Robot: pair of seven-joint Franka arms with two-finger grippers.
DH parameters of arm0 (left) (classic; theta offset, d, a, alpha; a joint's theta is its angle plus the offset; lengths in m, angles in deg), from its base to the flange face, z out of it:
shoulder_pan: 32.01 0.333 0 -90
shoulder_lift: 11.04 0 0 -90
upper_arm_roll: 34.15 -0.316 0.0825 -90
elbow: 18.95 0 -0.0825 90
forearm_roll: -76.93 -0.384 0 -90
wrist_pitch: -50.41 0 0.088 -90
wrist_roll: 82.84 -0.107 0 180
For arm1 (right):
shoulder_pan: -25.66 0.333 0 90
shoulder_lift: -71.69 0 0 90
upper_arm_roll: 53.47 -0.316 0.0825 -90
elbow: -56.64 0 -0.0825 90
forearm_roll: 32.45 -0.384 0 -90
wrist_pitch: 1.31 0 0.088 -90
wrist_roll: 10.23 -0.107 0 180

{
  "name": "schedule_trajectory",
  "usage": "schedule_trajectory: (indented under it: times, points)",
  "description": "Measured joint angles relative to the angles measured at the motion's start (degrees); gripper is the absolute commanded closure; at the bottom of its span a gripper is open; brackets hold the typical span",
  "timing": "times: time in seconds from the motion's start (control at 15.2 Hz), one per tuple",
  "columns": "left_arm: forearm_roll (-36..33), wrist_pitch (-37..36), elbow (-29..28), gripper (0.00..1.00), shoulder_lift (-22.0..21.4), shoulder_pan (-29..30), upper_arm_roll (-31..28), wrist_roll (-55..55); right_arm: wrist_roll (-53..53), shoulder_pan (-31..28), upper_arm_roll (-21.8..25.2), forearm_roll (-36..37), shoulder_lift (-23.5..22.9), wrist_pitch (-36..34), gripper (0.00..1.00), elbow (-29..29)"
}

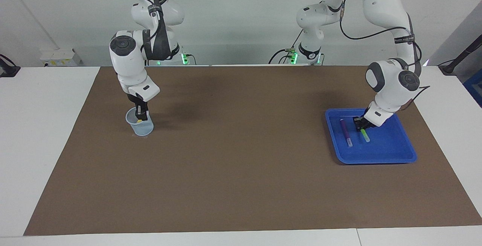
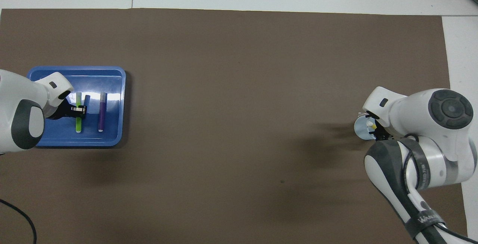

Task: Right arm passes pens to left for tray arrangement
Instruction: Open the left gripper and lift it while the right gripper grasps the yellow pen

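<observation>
Left gripper (image 1: 362, 127) fingers clamped tight on the light green pen (image 1: 364, 136), low inside the blue tray (image 1: 391, 152). The pen slants down from the fingers, beside the purple pen (image 1: 345, 132) lying flat in the tray.

Right gripper (image 1: 141, 115) reaches into the pale blue cup (image 1: 140, 125) at the yellow pen (image 1: 139, 120); its fingers are part open, not gripping yet.

Count: three pens, one tray, one cup, all on the brown tabletop (image 1: 241, 163).

- The tray (image 1: 391, 155) sits on the mat (image 1: 241, 170) at the left arm's end.
- Two pens (image 1: 345, 132) (image 1: 364, 135) lie side by side in it.
- The cup (image 1: 140, 125) stands at the right arm's end.
</observation>
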Motion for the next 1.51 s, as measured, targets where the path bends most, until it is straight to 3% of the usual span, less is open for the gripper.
schedule_trajectory:
  times: [0.07,0.13,0.46,0.59,0.79,1.18,1.51]
  points:
    - [0.0,0.4,0.0,0.39,0.0,0.2,0.0,0.0,0.0,0.0,0.0,0.0,0.0,0.0,0.51,0.0]
    - [0.0,0.7,0.0,0.3,0.0,0.3,0.0,0.1,0.0,0.0,0.0,0.0,0.0,0.0,0.51,-0.1]
    - [0.2,1.3,0.0,0.29,0.1,0.4,0.3,2.5,0.0,0.0,0.0,0.0,0.0,0.0,0.52,-0.1]
    - [1.5,1.3,0.4,0.29,0.1,0.4,0.4,3.0,0.0,0.0,0.0,0.0,0.0,0.0,0.67,-0.2]
    - [4.5,-1.0,2.2,0.29,0.2,0.4,0.5,3.1,0.0,0.0,0.0,0.0,0.0,0.1,1.0,-0.3]
    - [7.0,-17.3,13.0,0.29,-0.3,0.3,2.7,10.6,0.0,-0.1,0.0,0.0,0.1,0.1,1.0,-0.3]
    - [9.0,-26.1,17.6,0.29,-2.2,-0.3,7.5,22.6,-0.2,-1.6,-0.1,0.0,0.6,0.2,1.0,1.2]
